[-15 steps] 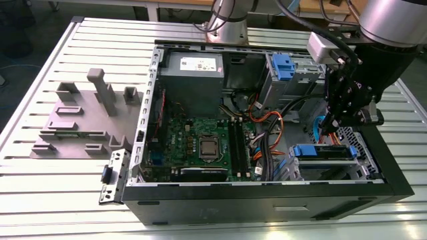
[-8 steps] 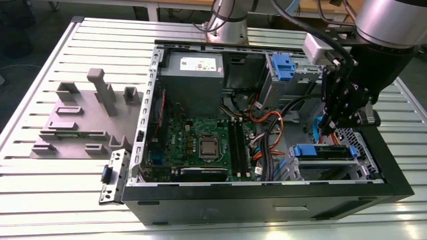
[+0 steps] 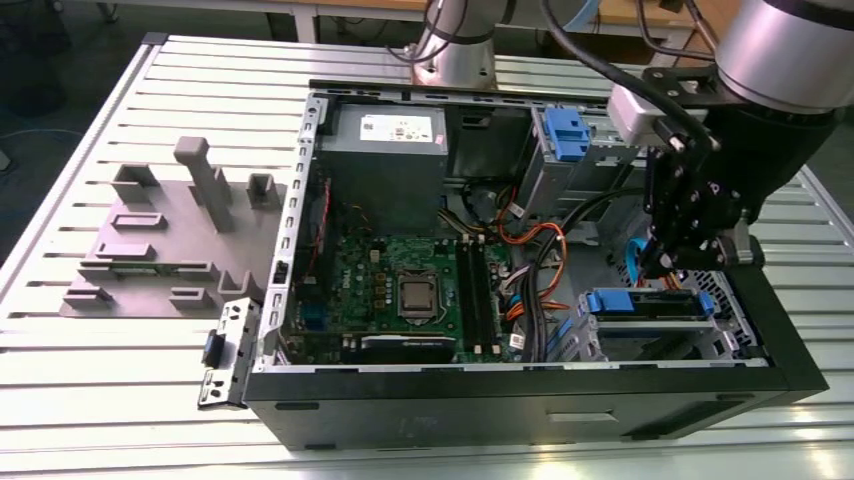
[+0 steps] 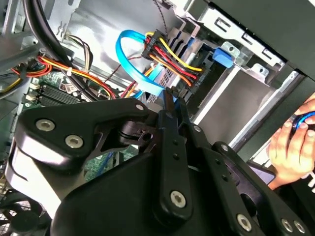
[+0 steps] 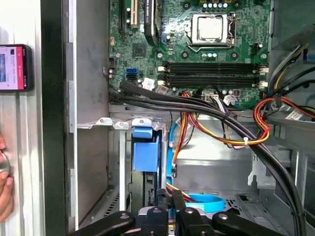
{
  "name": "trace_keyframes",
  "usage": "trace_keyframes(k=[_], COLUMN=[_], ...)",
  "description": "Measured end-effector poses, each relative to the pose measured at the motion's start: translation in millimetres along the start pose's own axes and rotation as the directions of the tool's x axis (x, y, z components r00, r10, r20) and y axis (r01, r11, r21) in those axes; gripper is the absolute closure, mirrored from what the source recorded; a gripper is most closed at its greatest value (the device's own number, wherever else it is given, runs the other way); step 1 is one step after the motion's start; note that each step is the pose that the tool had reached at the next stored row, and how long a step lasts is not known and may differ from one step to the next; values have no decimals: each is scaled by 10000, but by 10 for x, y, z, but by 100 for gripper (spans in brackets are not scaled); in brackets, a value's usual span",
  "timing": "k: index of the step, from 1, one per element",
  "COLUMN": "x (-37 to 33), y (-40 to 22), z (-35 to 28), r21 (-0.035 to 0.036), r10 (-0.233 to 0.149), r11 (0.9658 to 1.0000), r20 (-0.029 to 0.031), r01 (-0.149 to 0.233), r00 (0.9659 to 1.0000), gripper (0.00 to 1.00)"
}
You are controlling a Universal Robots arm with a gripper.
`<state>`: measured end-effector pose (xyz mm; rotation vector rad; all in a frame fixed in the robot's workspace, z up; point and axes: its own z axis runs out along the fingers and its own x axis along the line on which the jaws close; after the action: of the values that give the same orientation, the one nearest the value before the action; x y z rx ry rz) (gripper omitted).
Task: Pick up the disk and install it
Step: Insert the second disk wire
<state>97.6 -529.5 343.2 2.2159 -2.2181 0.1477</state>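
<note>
Silver arm [image 3: 787,50], black gripper [image 4: 173,101] linkages, silver screws, black cables.

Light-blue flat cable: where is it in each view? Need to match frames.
Exterior view: the light-blue flat cable peeks out beside the tool, inside the case, toward the exterior view's right.
Second wrist view: it loops just beyond the tool's tip.
First wrist view: a curved strip beside the tool's tip.
Shared landmark: the motherboard.

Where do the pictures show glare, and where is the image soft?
In the exterior view, glare whitens the slatted table near the grey block. In the second wrist view, the near black hand looks soft. In the first wrist view, the circuit board is evenly lit.
</note>
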Motion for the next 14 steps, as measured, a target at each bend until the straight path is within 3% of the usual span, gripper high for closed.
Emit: trace_keyframes(k=[3,5,9,14], x=[47,83,145,195], y=[4,4,4,4], z=[11,16,23,30], r21=[6,7,10,11], r10=[22,29,36,37], r11=[10000,10000,10000,10000], r20=[311,423,530,553], r01=[-22,-29,-36,-38], r00=[9995,9991,9986,9985], gripper=[84,84,84,84])
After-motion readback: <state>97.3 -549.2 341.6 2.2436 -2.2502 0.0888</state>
